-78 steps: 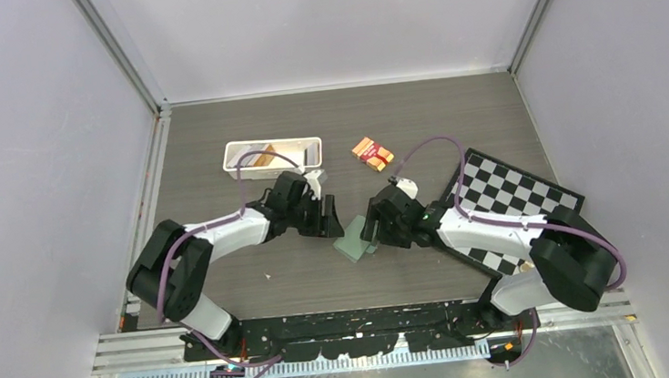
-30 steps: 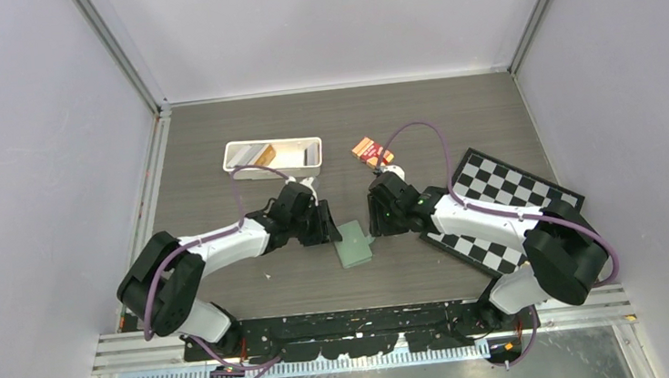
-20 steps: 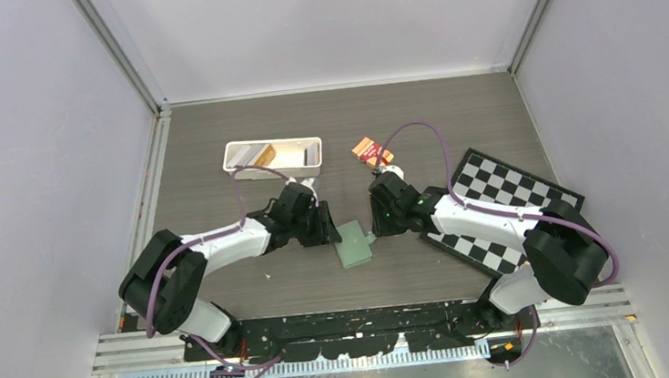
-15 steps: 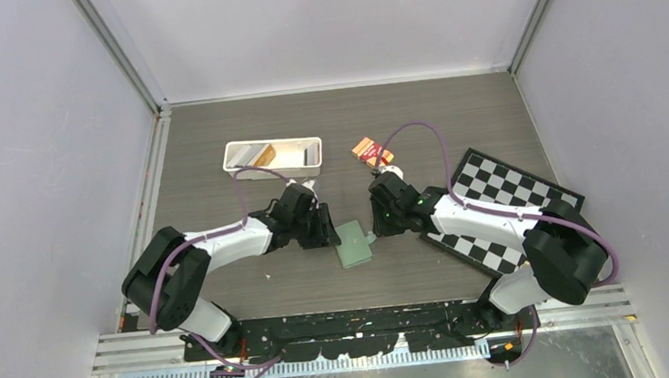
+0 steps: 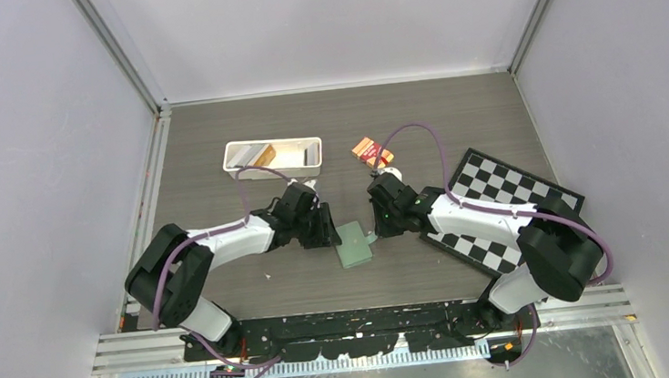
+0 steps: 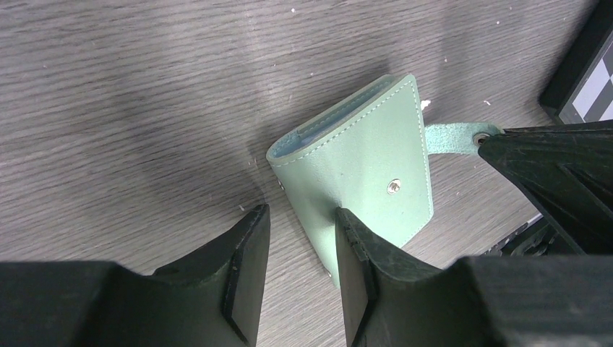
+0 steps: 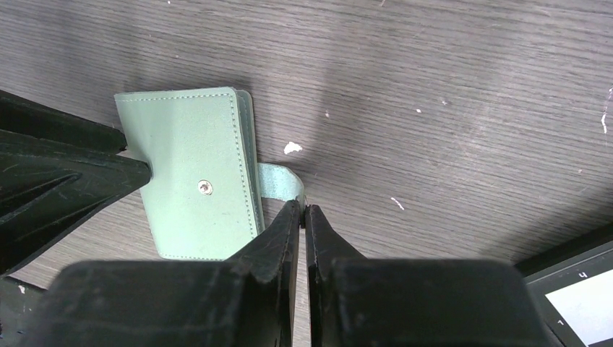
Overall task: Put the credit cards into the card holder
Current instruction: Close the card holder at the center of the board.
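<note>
dark wood-grain table [image 5: 416, 118] inside a pale-walled enclosure [image 5: 335, 24], shown from above and from both wrists. card holder [image 5: 354, 243]: sage green, folded shut, lying flat near the table's middle between the two grippers. right gripper [image 7: 303, 210]: jaws pinched together on the very end of the clasp tab [image 7: 278, 181], which juts sideways from the holder, unfastened, its snap clear of the stud [image 6: 394, 186] on the cover. left gripper [image 6: 300, 220]: jaws parted and clamping nothing, straddling the holder's opposite edge, one finger [image 6: 358, 253] over the cover and the other over bare table; whether the first presses on the cover cannot be told. credit cards [image 5: 261, 156]: lying in the white tray [image 5: 272, 140] at the far side, well apart from the holder, none yet inserted. an orange-and-red packet [image 5: 371, 152] and a checkerboard [image 5: 505, 192] play no part. judged hazards: (a) the pinch takes only the tab's tip, so a pull may let the thin strap slip free; (b) the holder looks light and is not clamped, so tension on the tab may drag or swivel the whole wallet instead of parting its covers; (c) a left finger bearing down on the cover would keep it shut against that pull; (d) a sudden lift could flip the holder, pockets face down.
</note>
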Robot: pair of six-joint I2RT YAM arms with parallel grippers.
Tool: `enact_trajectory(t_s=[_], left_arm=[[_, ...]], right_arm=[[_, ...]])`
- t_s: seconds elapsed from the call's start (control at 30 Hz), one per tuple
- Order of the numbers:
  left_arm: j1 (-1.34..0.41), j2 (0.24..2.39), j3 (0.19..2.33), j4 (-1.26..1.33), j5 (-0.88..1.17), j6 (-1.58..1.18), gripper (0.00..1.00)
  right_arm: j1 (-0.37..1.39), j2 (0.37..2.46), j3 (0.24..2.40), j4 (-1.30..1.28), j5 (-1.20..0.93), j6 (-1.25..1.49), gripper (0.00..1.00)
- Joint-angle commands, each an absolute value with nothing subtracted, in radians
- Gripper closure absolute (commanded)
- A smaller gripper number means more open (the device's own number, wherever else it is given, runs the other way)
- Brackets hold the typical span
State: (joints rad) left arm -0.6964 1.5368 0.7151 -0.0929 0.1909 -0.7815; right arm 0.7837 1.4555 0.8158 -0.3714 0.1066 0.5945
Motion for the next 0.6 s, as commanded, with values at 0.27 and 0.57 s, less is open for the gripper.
enact_trajectory(t_s=[0.27,0.57], left_arm=[[-0.698,1.582,0.761,-0.144,0.161,-0.749,0.6],[-0.698,1.587,0.762,-0.15,0.16,-0.743,0.6]], right_arm=[[0.788,1.43,0.855,-0.355,0.089,0.592,0.87],[0.787,1.425,0.862,-0.356,0.084,0.595,0.87]])
